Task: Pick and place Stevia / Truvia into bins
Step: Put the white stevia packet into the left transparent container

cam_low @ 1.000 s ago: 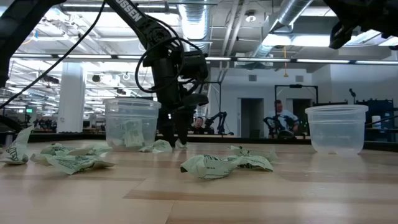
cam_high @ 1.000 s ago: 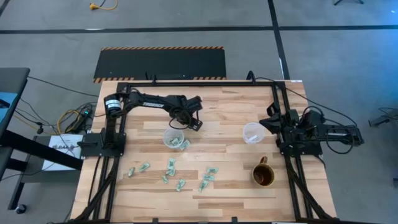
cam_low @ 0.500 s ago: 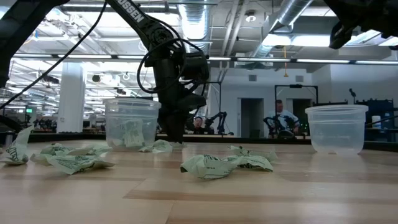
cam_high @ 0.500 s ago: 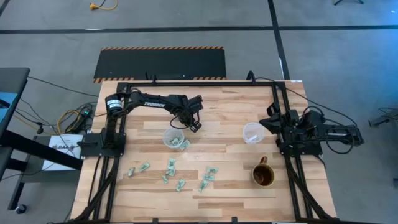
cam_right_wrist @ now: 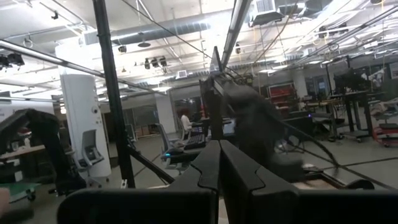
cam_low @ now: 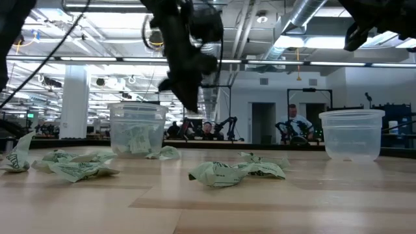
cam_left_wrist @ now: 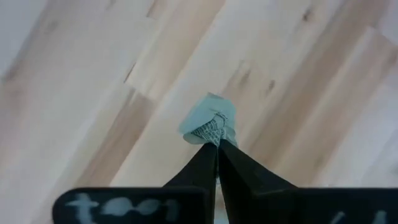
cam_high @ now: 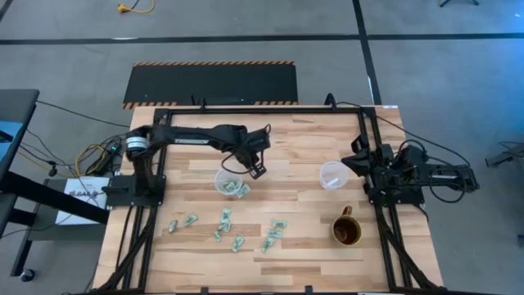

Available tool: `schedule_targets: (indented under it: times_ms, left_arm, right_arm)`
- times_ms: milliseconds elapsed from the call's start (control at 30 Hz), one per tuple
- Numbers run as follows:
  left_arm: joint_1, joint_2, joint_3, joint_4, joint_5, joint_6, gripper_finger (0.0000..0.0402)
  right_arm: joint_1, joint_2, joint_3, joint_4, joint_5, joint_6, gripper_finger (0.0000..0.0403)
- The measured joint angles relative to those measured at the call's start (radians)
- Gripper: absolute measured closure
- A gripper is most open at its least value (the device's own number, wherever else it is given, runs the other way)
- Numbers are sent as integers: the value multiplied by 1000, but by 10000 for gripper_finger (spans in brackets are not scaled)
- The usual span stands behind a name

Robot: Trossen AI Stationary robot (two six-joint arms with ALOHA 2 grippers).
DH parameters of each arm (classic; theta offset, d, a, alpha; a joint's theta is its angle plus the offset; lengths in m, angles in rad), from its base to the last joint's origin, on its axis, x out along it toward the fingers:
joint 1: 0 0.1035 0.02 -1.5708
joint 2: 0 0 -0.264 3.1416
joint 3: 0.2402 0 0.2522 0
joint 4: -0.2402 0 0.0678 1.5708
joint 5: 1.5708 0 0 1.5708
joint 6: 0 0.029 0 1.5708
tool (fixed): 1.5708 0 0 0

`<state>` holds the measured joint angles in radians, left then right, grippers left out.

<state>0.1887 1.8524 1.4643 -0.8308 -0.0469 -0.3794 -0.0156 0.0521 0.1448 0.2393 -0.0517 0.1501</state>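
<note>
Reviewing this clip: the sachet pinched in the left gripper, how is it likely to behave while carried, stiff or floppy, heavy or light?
Probably floppy: the sachet bulges crumpled beyond the shut left gripper. Likely very light, as it hangs from a corner pinch clear of the table. It might slip or flutter, since little of it seems clamped.

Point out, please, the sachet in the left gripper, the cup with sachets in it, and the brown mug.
sachet [cam_left_wrist: 210, 119], left wrist view, on its crumpled middle above the fingertips.
cup [cam_low: 136, 117], low view, on its clear side wall.
mug [cam_high: 347, 232], high view, on its rim.
</note>
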Motion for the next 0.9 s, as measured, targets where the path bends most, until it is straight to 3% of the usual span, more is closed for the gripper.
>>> schedule_targets:
  times_ms: [133,400,900]
  left_arm:
    - [-73,-92,0,-101,-84,-35,401]
    - [-209,-204,-53,-221,-149,-156,401]
    - [-215,-205,-234,-178,-96,-222,398]
  right_arm:
    - [0,0,0,0,0,0,403]
    - [0,0,0,0,0,0,403]
    - [0,0,0,0,0,0,403]
